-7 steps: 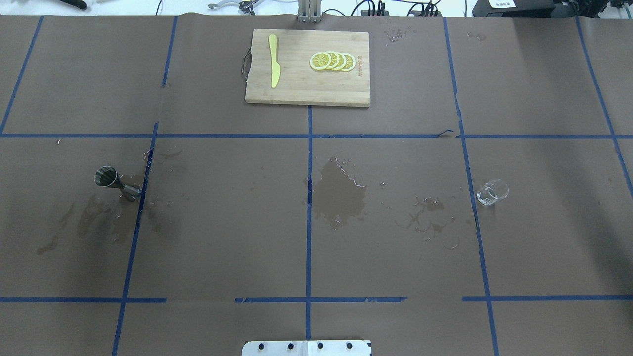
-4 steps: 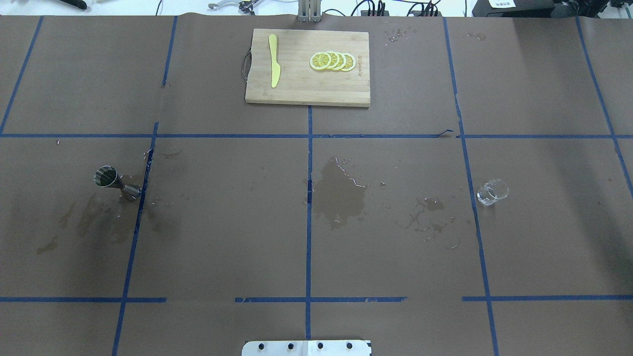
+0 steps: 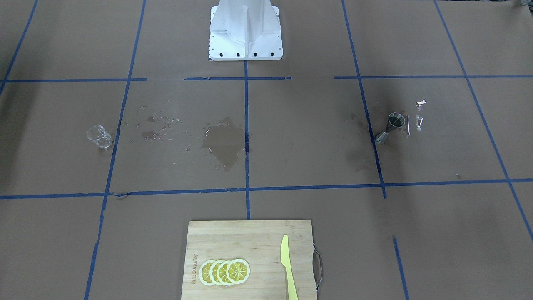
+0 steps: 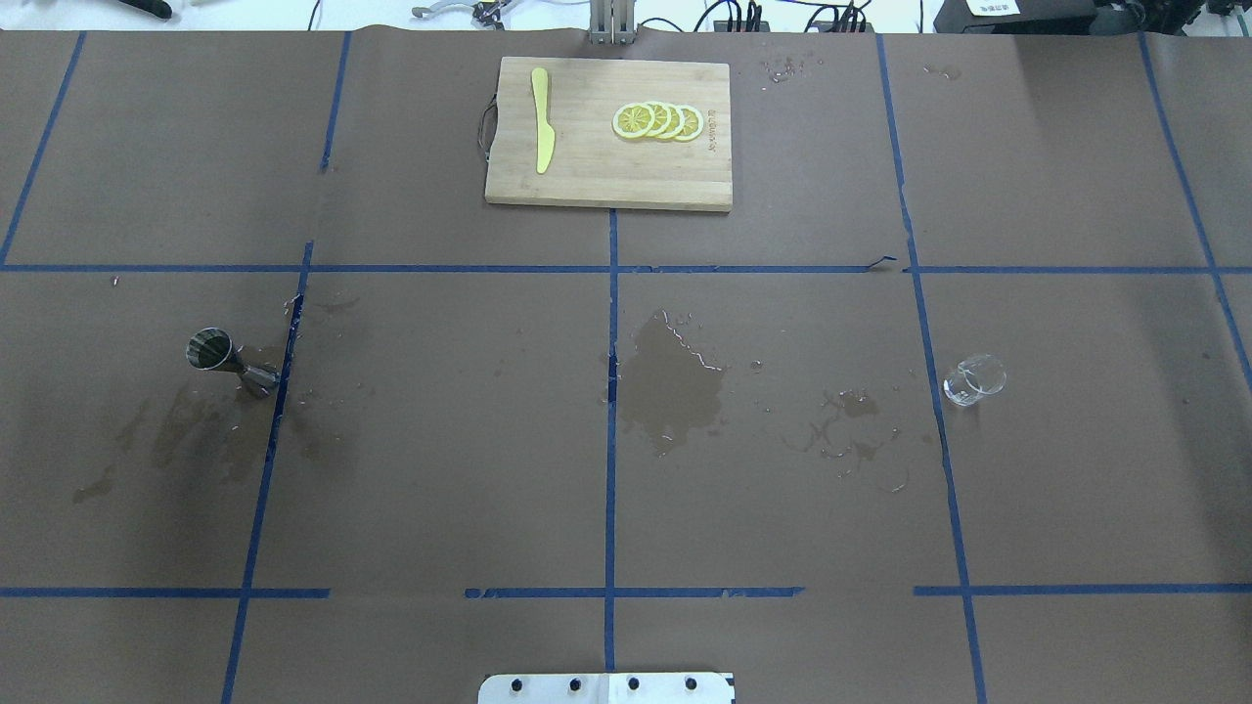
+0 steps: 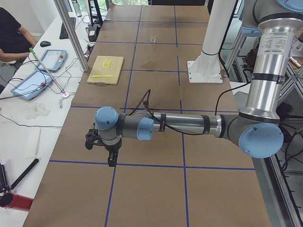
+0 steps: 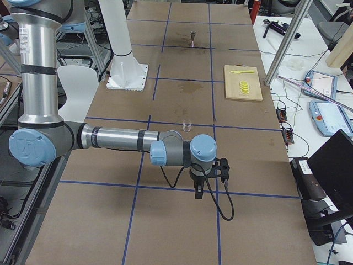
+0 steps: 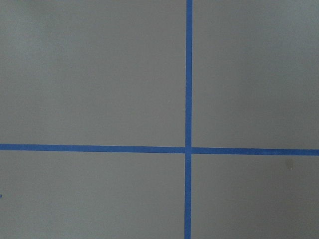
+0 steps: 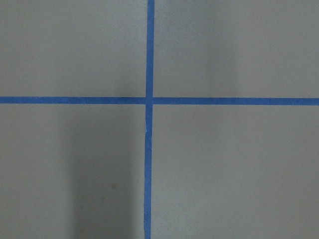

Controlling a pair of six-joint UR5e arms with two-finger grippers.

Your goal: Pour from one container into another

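Two vessels stood well apart on brown paper-covered table [image 4: 440,440]: clear thick-based glass cup [image 4: 974,380]; grey steel hourglass jigger [image 4: 227,360]. Jaws on left arm [image 5: 180,124], right arm [image 6: 116,138]: open or closed, could not tell.

The table holds one glass cup [image 4: 974,379], one metal jigger [image 4: 227,360], one wooden cutting board [image 4: 606,181], one yellow knife [image 4: 541,119] and four lemon slices [image 4: 657,120]. There are two robot arms, the left arm [image 5: 180,125] and the right arm [image 6: 116,138]. One person [image 5: 12,35] sits beside two tablets [image 5: 51,59].
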